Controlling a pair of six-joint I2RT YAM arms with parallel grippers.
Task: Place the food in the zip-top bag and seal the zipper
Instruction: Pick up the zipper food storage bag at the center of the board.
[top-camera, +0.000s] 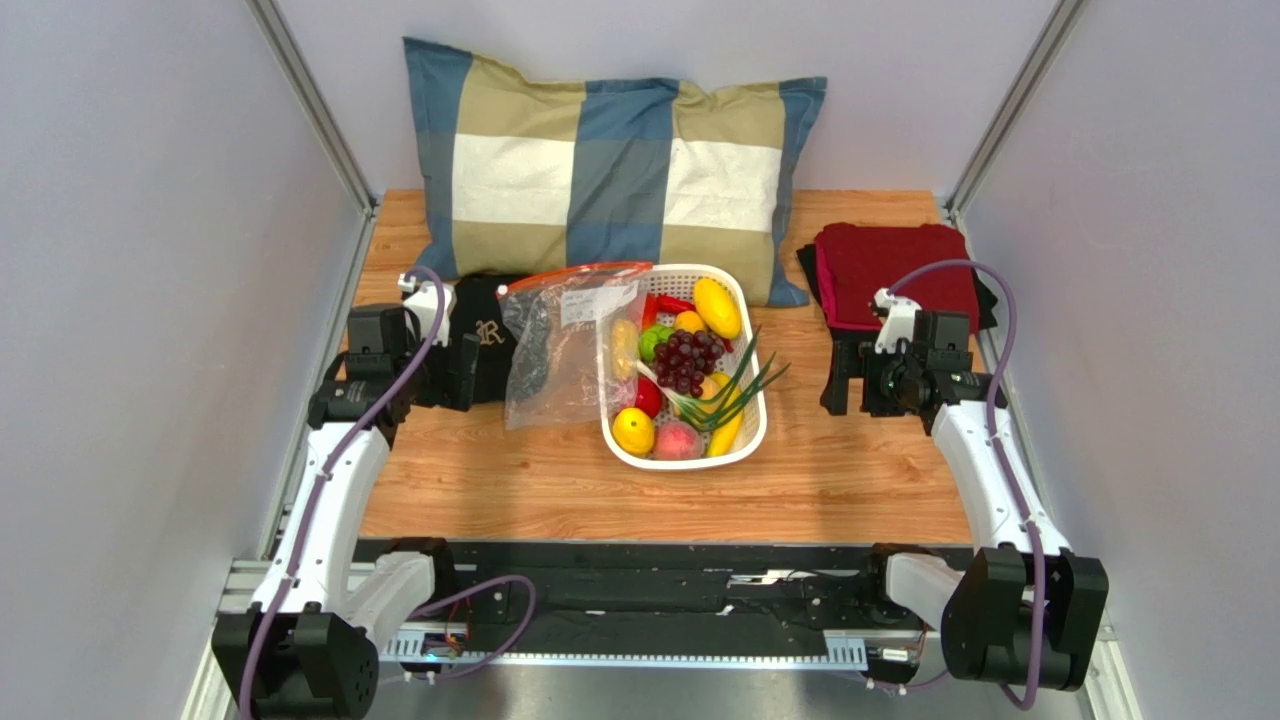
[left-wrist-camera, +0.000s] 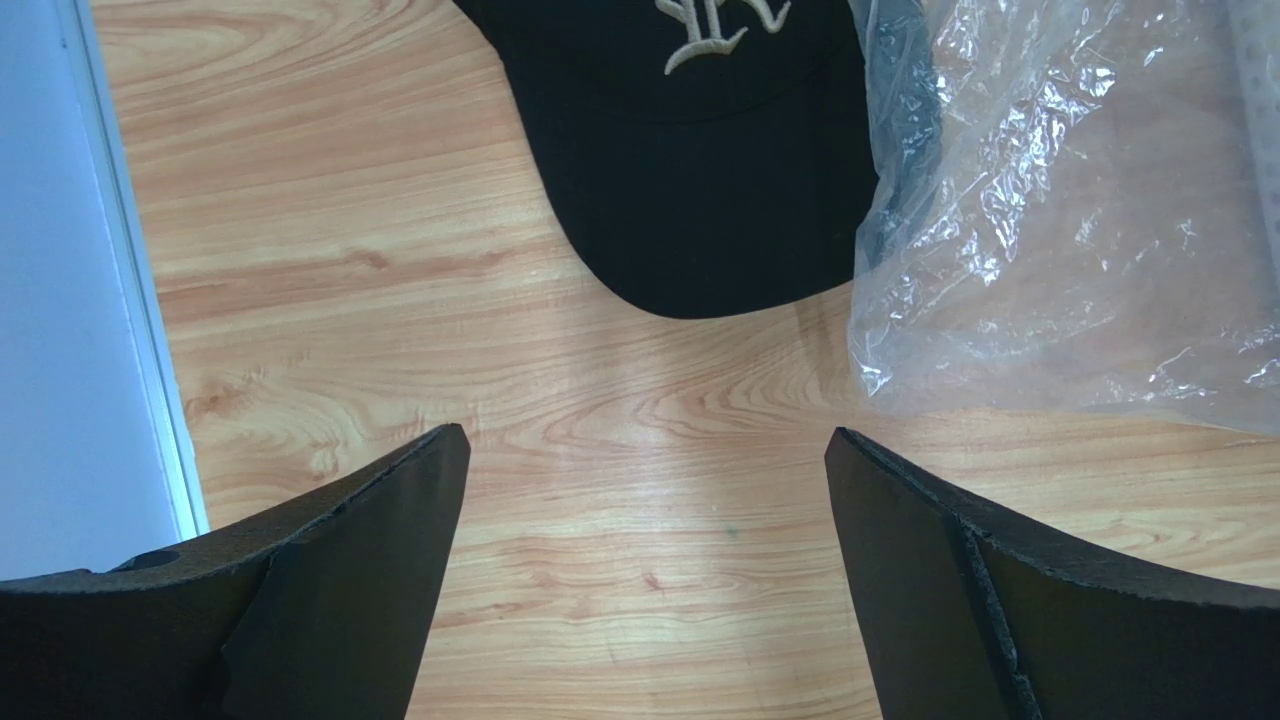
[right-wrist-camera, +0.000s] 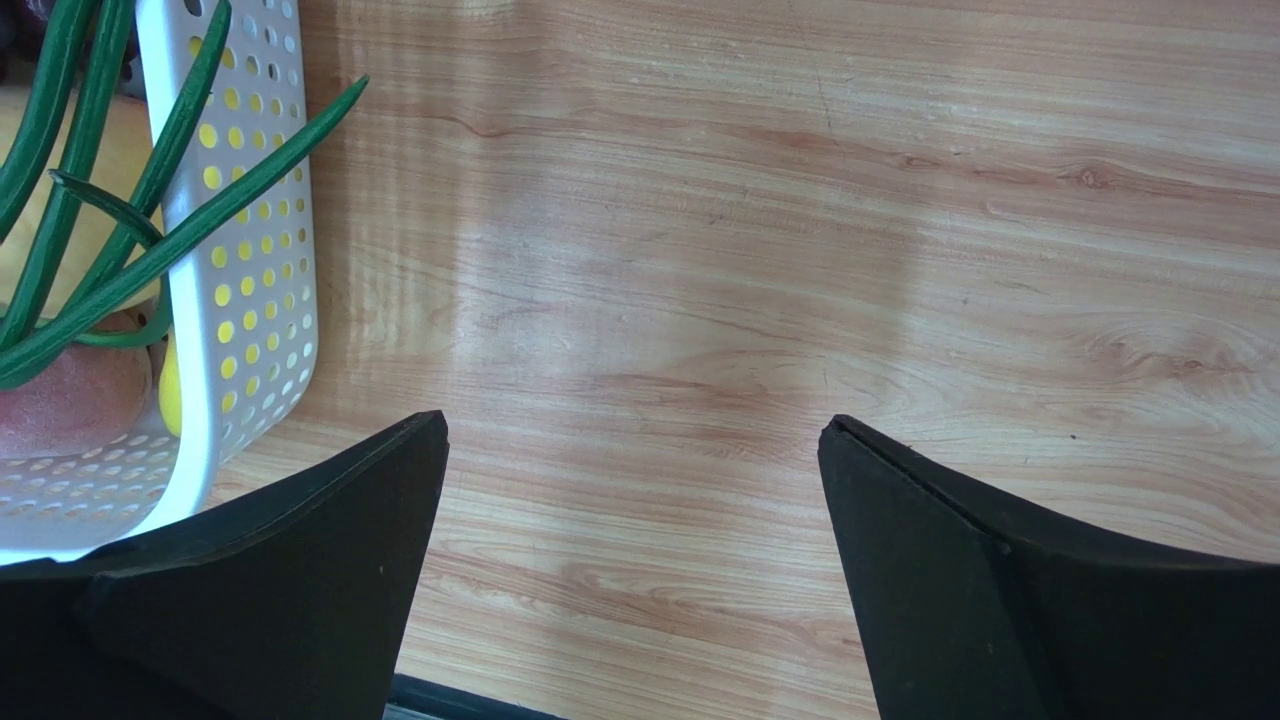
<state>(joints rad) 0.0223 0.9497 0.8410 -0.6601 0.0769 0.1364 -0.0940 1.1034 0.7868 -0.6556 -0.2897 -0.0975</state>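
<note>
Food (top-camera: 688, 375) sits heaped in a white basket (top-camera: 679, 462) at the middle of the bench (top-camera: 872, 480), the zip-top bag (top-camera: 559, 360) lying against the basket's left side, its zipper (top-camera: 579, 276) at the far end. Left tool (left-wrist-camera: 646, 450) and right tool (right-wrist-camera: 631, 435) hover wide open on either side, holding nothing.

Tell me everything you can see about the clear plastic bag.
The zip-top bag is clear, crinkly plastic with an orange-red zipper strip along its far edge and a white label below it. It lies on the wooden table between a black cap and the white basket, overlapping both. I can't tell if it's sealed.
</note>
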